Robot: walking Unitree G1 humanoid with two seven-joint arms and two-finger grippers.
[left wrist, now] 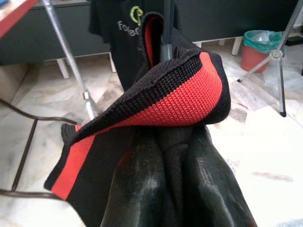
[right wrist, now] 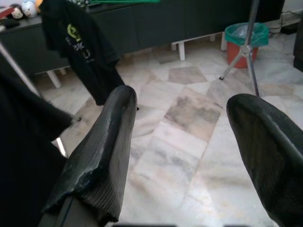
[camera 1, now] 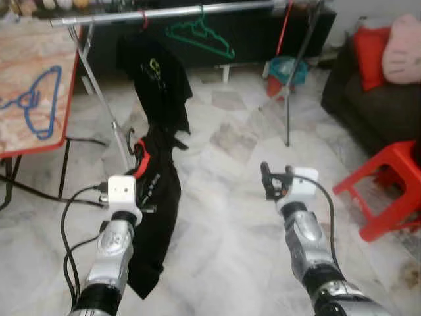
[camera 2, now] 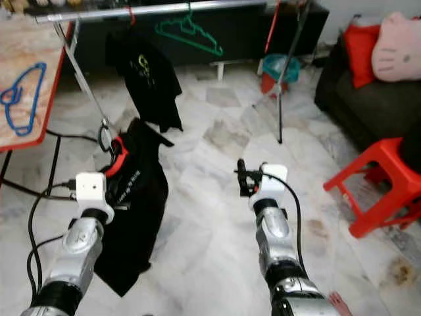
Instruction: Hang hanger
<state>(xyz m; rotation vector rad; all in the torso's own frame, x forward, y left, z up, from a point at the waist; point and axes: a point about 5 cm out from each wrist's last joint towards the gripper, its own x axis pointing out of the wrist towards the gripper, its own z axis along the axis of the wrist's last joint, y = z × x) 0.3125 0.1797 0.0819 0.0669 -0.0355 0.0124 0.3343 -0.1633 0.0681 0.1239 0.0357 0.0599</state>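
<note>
Head views: left gripper (camera 1: pixel 136 155) holds a black garment (camera 1: pixel 154 217) on its hanger, low, with the rail (camera 1: pixel 164 13) up and ahead; this arm is nearer.
Left wrist view: fingers (left wrist: pixel 142 189) clamp the red-trimmed collar (left wrist: pixel 175 97).
Right wrist view: right gripper (right wrist: pixel 182 156) gapes wide, holding nothing.

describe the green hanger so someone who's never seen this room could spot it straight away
Find the long silver metal clothes rail running across the top of the head views. Three things hang from it: a black t-shirt with a yellow-green logo and, to its right, the thin green plastic hanger and a red one seen edge-on. It is the one green hanger on the rail; the blue hanger lies flat on the table at the left.
</note>
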